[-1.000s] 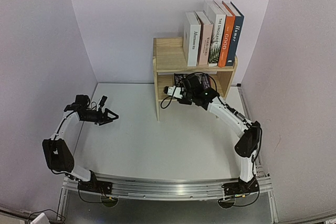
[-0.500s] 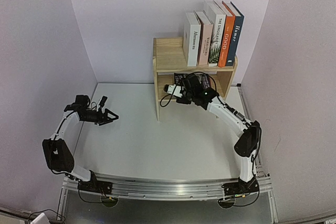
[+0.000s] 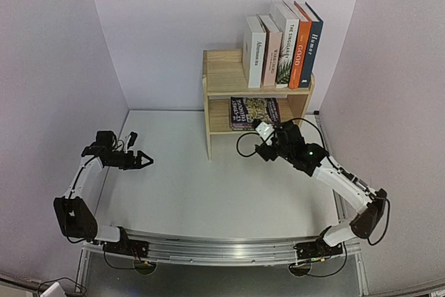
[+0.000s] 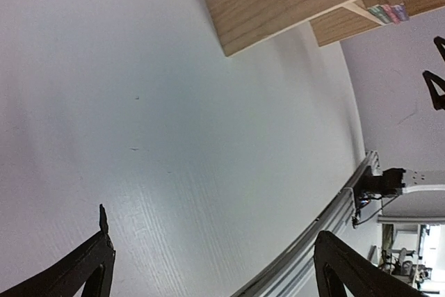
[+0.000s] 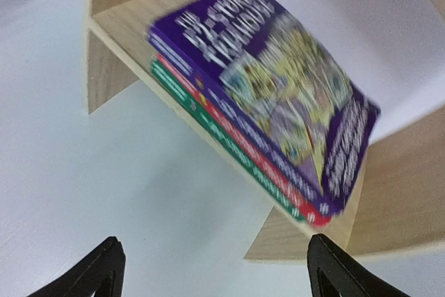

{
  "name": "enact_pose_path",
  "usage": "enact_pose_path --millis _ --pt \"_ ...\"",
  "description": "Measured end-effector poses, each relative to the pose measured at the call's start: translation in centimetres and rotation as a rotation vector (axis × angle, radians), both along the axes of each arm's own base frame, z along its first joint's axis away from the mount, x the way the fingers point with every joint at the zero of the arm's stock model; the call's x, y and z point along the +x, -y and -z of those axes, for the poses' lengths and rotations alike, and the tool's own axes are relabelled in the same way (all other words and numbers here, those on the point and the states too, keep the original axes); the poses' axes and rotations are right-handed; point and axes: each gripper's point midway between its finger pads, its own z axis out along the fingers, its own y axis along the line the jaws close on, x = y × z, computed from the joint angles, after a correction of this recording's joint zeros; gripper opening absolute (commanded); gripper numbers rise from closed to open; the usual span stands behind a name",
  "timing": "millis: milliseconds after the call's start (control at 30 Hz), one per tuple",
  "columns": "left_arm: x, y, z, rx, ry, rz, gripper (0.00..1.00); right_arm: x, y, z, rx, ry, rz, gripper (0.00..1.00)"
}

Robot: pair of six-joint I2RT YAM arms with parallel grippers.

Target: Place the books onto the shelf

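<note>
Here, glossy flat-stacked paperbacks (image 5: 278, 123) on the grainy wooden shelf (image 5: 125, 29) lie twelve o'clock of the right gripper (image 5: 212, 241), jaws parted; left gripper (image 4: 212, 227) likewise spread.

Lilac walls (image 3: 160, 33); white table (image 3: 181, 186); rail (image 3: 222, 250), likely metal.

Five books (image 3: 281, 45) upright on wooden shelf (image 3: 222, 78) top, three paperbacks (image 3: 254, 111) stacked flat on lower tier

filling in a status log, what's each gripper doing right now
left gripper: open, holding nothing
right gripper: open, holding nothing, facing the paperbacks
</note>
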Motion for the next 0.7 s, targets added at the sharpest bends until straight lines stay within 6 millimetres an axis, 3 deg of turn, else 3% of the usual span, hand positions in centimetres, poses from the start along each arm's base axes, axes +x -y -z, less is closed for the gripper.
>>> enact_pose_path --millis 267,400,500,700 --pt "0.9 -5.5 3.2 0.203 0.003 -0.246 1.00 -2.3 18.0 10.6 0.304 -0.171 0.621 0.93" --pt "0.5 -8.3 5.6 0.297 -0.028 -0.404 1.00 -4.7 25.2 13.5 0.443 -0.147 0.879 0.93" --pt "0.1 -10.2 7.2 0.365 -0.041 -0.513 1.00 -6.3 28.1 15.1 0.519 -0.081 0.986 0.94" --pt "-0.4 -12.7 9.5 0.445 -0.062 -0.651 1.00 -9.4 29.7 18.6 0.606 0.033 1.032 0.93"
